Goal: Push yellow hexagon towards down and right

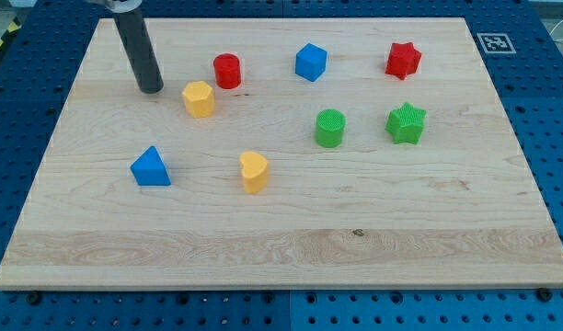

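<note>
The yellow hexagon [199, 98] stands on the wooden board [281, 239] in the upper left part of the view. My tip [152, 89] rests on the board just to the left of the hexagon and slightly above it, with a small gap between them. The rod rises from the tip toward the view's top left. A red cylinder [227, 71] stands close to the hexagon, up and to its right.
A yellow heart-like block [254, 172] and a blue triangle [150, 167] lie below the hexagon. A blue hexagon-like block [311, 62], a red star [403, 60], a green cylinder [330, 128] and a green star [407, 123] stand to the right.
</note>
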Controlling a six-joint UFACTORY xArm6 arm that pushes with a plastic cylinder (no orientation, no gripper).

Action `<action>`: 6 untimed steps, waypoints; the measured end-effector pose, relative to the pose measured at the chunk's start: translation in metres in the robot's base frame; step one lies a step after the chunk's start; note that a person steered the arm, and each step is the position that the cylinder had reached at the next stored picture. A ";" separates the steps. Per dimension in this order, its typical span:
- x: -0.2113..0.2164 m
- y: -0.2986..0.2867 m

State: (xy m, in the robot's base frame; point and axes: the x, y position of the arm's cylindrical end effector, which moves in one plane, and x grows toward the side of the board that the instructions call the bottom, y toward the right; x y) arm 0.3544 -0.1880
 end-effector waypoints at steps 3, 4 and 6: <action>0.037 0.045; 0.033 0.023; -0.005 0.018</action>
State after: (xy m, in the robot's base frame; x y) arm 0.3494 -0.1702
